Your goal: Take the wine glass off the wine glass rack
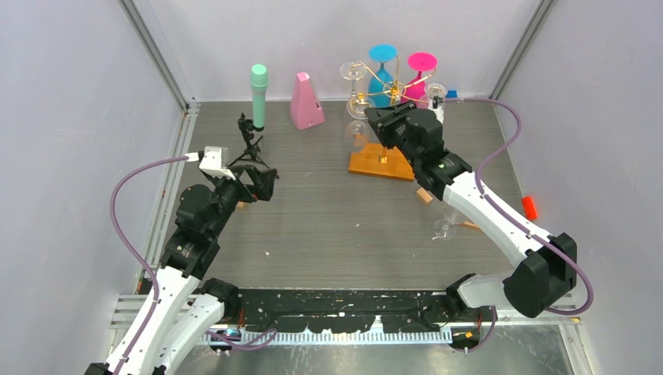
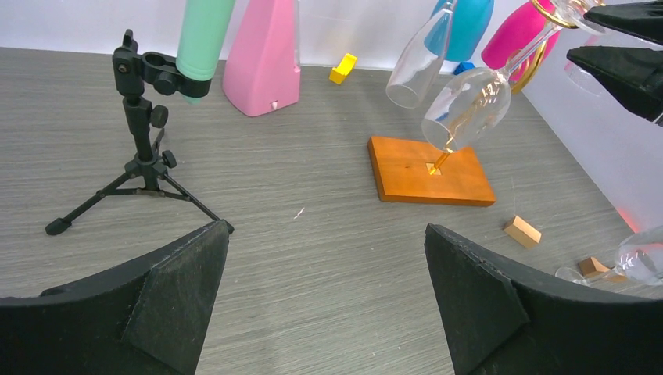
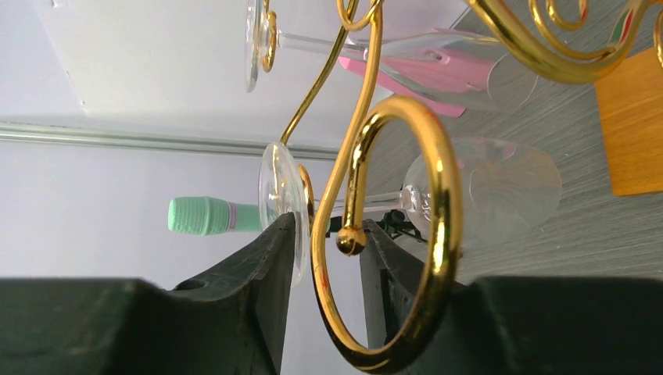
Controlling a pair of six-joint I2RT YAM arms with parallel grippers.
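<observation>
Right gripper [image 3: 328, 242], unclenched mid-frame, straddles foot of clear wine glass [image 3: 500, 187]: pinch gently, slide it off gold wire rack [image 3: 449, 211].

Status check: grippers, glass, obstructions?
Left gripper open, far from wine glass rack. Right gripper open at wine glass foot; glass hangs on rack. Rack's gold wire between its fingers.

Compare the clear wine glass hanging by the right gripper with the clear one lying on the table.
The hanging wine glass hangs bowl-down and tilted from the wine glass rack; the table wine glass lies on its side on the table. The hanging one is at the right gripper; the table one lies beside that arm's forearm, untouched. Both are clear, stemmed and empty.
</observation>
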